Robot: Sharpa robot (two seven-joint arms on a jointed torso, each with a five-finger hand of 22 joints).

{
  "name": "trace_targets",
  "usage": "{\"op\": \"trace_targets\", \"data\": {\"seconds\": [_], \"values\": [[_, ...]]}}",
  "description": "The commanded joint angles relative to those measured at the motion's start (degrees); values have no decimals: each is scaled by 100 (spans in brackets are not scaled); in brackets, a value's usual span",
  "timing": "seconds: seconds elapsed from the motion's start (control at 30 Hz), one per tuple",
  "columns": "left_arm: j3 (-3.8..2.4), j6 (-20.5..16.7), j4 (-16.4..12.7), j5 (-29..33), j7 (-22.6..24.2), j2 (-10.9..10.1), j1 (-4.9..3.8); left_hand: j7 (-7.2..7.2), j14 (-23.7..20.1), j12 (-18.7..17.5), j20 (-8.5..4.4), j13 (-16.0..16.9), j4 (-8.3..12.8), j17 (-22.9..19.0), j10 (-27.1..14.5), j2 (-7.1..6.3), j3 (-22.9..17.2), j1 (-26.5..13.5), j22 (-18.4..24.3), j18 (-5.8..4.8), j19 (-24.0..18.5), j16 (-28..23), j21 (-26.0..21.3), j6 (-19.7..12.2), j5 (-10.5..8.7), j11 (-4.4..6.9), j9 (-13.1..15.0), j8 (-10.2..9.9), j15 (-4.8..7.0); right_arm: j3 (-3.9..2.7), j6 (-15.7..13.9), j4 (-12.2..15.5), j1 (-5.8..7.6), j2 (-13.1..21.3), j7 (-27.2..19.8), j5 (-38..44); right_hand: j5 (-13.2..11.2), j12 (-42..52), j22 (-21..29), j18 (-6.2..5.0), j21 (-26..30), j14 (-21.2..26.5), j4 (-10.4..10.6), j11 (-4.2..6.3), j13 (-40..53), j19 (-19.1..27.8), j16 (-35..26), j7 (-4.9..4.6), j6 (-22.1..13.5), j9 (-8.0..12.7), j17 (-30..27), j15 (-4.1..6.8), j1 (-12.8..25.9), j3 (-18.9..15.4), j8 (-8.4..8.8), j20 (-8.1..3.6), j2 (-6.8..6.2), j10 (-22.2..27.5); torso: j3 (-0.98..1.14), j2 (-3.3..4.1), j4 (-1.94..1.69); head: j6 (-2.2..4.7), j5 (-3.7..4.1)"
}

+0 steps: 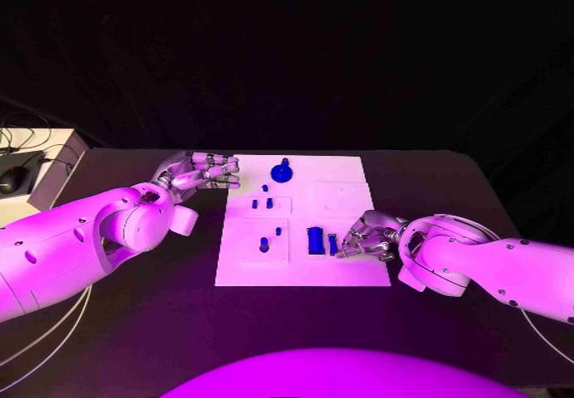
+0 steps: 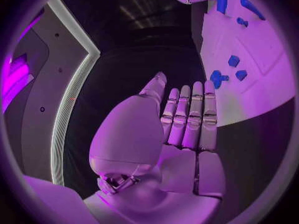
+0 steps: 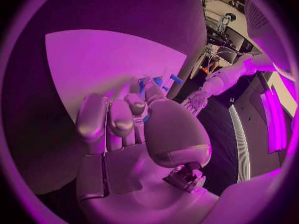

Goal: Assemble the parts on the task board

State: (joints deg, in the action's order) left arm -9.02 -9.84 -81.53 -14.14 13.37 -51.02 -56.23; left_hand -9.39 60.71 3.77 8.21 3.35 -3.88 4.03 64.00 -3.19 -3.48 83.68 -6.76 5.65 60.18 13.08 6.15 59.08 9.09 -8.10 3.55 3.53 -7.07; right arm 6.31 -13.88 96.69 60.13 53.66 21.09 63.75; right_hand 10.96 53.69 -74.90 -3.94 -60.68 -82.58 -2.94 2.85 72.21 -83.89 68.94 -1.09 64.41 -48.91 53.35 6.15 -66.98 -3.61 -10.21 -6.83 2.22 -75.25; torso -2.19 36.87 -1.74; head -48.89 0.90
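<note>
Parts (image 1: 314, 240): about eight blue pieces on one task board (image 1: 347, 199).

The head camera looks down from above on the tabletop (image 1: 143, 332) and white board (image 1: 347, 195). Each wrist camera sits close behind its own robot hand, sharing that board (image 2: 261, 79).

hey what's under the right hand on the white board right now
The right hand hangs over the task board's near right part, beside two upright blue parts. In the right wrist view a blue piece shows at its fingertips. The board under its palm is covered.
</note>
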Motion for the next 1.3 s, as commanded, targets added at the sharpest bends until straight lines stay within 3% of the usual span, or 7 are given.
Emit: {"op": "trace_targets", "data": {"seconds": [0.03,0.43,0.83,1.07,1.3], "values": [[-4,101,-11,-15,42,7,1,-33,-41,-26,-2,8,-36,7,-51,27,11,-25,5,-106,-42,19,-26,-14,2,4,0,8,12,-1,-60,-13,-20,-27,133,129,28,25,-827,43,-16,-16,3,11,6,-258,-10,10,35,-10,1,5,-30,37,-26,-6,-10,-43,1,-1,-5,-14,8],[-4,108,-6,-15,38,-4,1,-33,-41,-26,-2,8,-36,7,-51,27,11,-25,5,-106,-42,19,-26,-14,2,4,0,8,12,-2,-328,-138,-56,-154,359,30,380,22,-823,46,-4,-18,114,26,8,-262,-18,31,11,-43,-7,18,125,86,-73,-20,153,-54,-3,0,3,-25,-20],[-4,115,-2,-15,28,-6,2,-33,-43,-26,0,8,-44,7,-44,32,26,-11,8,-106,-39,22,-29,-8,3,7,1,9,13,-2,-16,-204,-58,-180,522,-73,469,3,-820,48,15,-15,64,25,4,-256,-32,28,-14,-47,-25,18,76,102,-83,-21,123,-41,0,-4,-3,-36,-11],[-4,141,-3,-24,-2,-6,2,-32,-43,-26,-2,8,-38,7,-44,38,16,3,8,-106,-38,22,-29,-5,7,7,0,8,14,-2,158,-210,-59,-176,532,-149,500,-14,-797,41,120,-8,-154,19,1,-233,-80,18,9,23,-85,14,-64,101,-44,-18,-45,-26,5,-2,1,-35,-11],[-4,160,-2,-38,-17,-3,2,-32,-43,-26,-2,8,-38,7,-44,38,16,3,8,-106,-38,22,-29,-5,7,7,0,8,14,-2,140,-147,-59,-146,374,-219,472,3,-800,41,118,-11,-195,9,12,-236,-81,3,46,70,-86,7,-70,59,-23,-13,-233,-31,7,0,2,-35,-6]]}}
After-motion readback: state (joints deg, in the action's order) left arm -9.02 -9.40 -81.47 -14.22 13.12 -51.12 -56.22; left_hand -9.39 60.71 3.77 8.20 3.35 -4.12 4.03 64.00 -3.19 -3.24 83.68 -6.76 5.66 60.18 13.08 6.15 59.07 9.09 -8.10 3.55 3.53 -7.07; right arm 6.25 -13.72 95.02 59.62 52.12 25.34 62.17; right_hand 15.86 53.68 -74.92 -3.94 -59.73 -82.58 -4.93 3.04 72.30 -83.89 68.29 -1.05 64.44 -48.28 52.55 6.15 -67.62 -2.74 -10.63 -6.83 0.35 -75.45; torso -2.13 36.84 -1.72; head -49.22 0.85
